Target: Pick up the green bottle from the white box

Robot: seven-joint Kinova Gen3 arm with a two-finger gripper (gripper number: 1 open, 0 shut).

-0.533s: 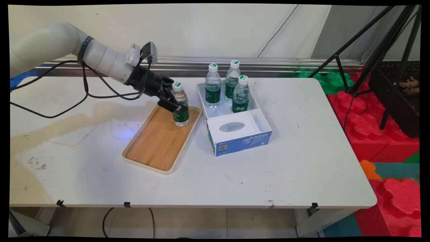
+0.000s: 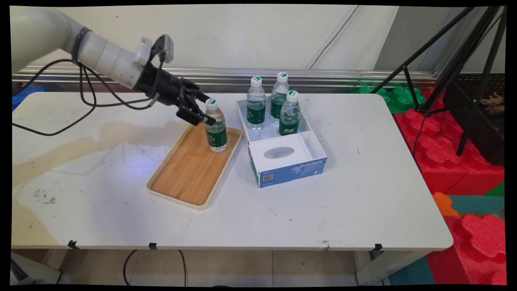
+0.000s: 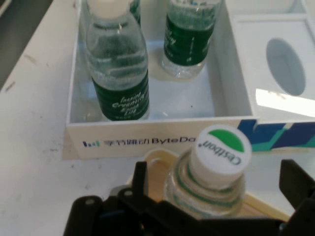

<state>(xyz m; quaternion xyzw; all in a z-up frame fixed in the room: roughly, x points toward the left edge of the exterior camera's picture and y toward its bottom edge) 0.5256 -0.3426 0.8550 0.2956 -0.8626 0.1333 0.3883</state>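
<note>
A clear water bottle [image 2: 217,135] with a green label and a white-and-green cap [image 3: 219,152] stands upright at the far right end of a wooden tray [image 2: 185,173]. My gripper [image 2: 208,110] is open at the height of the bottle's neck, coming from the left. In the hand view the gripper [image 3: 216,172] has one finger on each side of the bottle's shoulder, both well apart from it. Just beyond the tray's rim [image 3: 157,160] is a white and blue box [image 2: 288,169] holding three more bottles [image 2: 256,103] [image 2: 279,97] [image 2: 289,113].
The box's near half has a white lid with an oval hole [image 2: 278,152]. Black cables [image 2: 93,105] hang from the arm over the table's left side. A black tripod [image 2: 444,52] and red foam blocks [image 2: 444,153] stand past the white table's [image 2: 343,194] right edge.
The gripper has risen and drawn back to the left, from the bottle's body to its neck. The bottle stays upright on the tray.
</note>
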